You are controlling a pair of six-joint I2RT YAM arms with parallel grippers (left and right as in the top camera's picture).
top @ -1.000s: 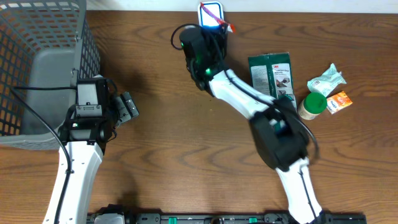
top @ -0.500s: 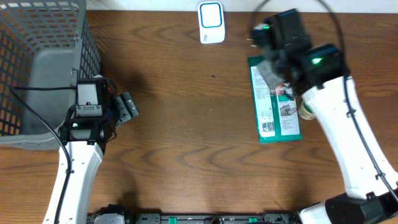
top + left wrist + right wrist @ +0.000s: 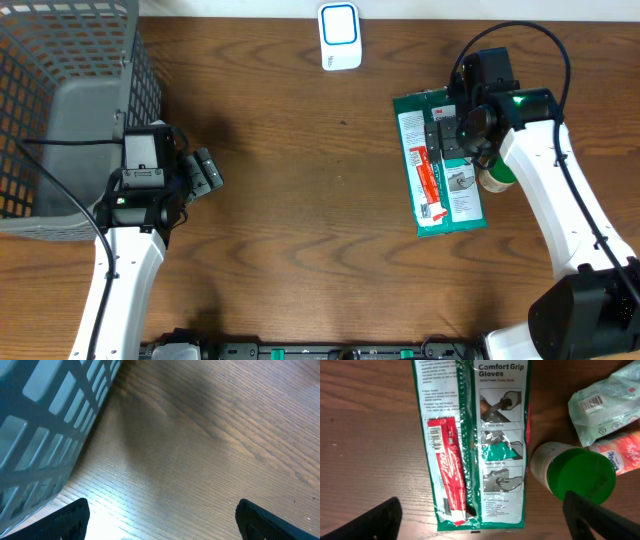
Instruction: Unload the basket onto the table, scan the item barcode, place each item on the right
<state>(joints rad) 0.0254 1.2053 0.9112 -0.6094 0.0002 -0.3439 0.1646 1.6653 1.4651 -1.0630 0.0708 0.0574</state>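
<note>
While the right end effector (image 3: 481,500) gapes, frame edges crop its fingers (image 3: 365,522).

green-and-white plastic glove packet (image 3: 502,435) flat on brown wooden table (image 3: 365,435) | slim red sachet (image 3: 447,460) lying on its left half | green-lidded round jar (image 3: 582,477) just beside | right gripper (image 3: 482,519) jaws wide apart

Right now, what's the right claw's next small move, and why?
Probably lift the right claw straight up. It stands open over the gloves pack, the red packet lies loose on that pack, and it left the scanner a second ago, so that item looks done.
</note>
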